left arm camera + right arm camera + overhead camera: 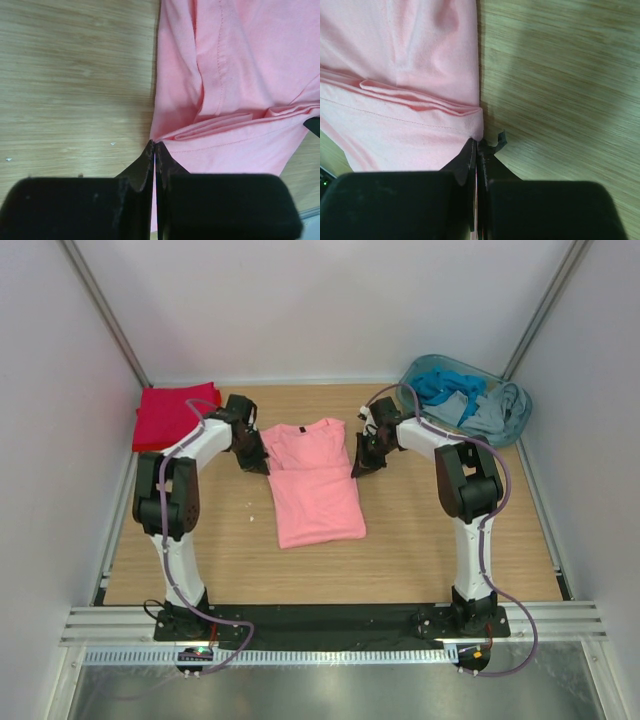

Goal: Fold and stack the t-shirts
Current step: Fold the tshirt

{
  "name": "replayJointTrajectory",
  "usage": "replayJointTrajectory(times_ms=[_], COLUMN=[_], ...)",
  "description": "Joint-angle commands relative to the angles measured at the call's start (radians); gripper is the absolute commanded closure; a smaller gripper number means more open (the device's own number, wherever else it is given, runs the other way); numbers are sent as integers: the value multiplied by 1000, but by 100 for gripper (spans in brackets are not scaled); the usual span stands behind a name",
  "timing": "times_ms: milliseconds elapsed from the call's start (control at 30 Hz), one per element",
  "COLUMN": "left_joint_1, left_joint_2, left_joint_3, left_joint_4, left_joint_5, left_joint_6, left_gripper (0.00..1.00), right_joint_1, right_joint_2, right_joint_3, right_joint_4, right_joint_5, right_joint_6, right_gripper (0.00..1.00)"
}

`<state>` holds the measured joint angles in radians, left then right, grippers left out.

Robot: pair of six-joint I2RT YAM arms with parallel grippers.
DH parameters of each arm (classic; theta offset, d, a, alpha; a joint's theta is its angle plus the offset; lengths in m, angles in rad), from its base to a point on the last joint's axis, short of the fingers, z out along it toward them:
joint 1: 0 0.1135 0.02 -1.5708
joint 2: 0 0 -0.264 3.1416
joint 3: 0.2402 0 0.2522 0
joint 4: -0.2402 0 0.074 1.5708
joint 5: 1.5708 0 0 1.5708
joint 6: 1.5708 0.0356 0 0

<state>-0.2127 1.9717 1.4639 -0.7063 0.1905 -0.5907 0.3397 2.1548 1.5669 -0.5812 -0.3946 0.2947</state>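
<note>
Salmon-pink t-shirt (pixel 318 502), folded narrow and creased crosswise; left tool (pixel 154 150) and right tool (pixel 477 147) each pinch that crease's ends.

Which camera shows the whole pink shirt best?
Top external: the whole pink shirt shows there. The left wrist view shows only part of it, around the crease; the right wrist view, also only part of it.

1. No text, brand, number or sign can be read in any of the three views.
2. Top view: the salmon-pink t-shirt (pixel 315 490) on the table carries a small dark neck label (pixel 298 428) at its collar, too small to make out any lettering.
3. Both wrist views show plain cloth and wood grain, with nothing printed.
</note>
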Motion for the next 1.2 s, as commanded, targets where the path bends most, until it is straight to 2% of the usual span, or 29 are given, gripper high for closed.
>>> replayJointTrajectory(times_ms=[0, 67, 100, 133, 167, 200, 233, 333, 433, 733, 933, 1167], left_joint_1=[12, 12, 12, 12, 12, 13, 15, 15, 13, -76, -142, -172], left_joint_2=[21, 29, 29, 27, 21, 15, 10, -30, -120, -390, -436, -401], left_joint_3=[53, 70, 75, 78, 82, 82, 82, 64, -32, -419, -546, -614], left_joint_4=[-25, -33, -39, -44, -51, -68, -79, -127, -127, 22, 65, 111], left_joint_5=[-26, -17, -13, -13, -14, -29, -37, -57, -10, 184, 178, 185], left_joint_6=[8, 8, 8, 5, 2, -1, -1, -4, -34, -168, -233, -261], left_gripper=[100, 98, 91, 88, 86, 78, 73, 71, 70, 64, 62, 61], right_joint_1=[-7, -8, -7, -7, -7, -8, -7, -8, -8, -5, 28, 51], right_joint_2=[-62, -62, -58, -55, -52, -49, -50, -78, -146, -352, -406, -408], right_joint_3=[-4, -1, 1, 10, 13, 18, 28, 25, -17, -318, -441, -539], right_joint_4=[43, 49, 50, 49, 40, 32, 24, -15, -74, -95, -74, -20], right_joint_5=[23, 13, 8, -1, -13, -15, -15, -3, 0, -136, -155, -151], right_joint_6=[8, 18, 21, 26, 32, 38, 43, 52, 50, 63, 66, 78], right_gripper=[99, 99, 99, 98, 93, 87, 76, 63, 58, 55, 53, 54])
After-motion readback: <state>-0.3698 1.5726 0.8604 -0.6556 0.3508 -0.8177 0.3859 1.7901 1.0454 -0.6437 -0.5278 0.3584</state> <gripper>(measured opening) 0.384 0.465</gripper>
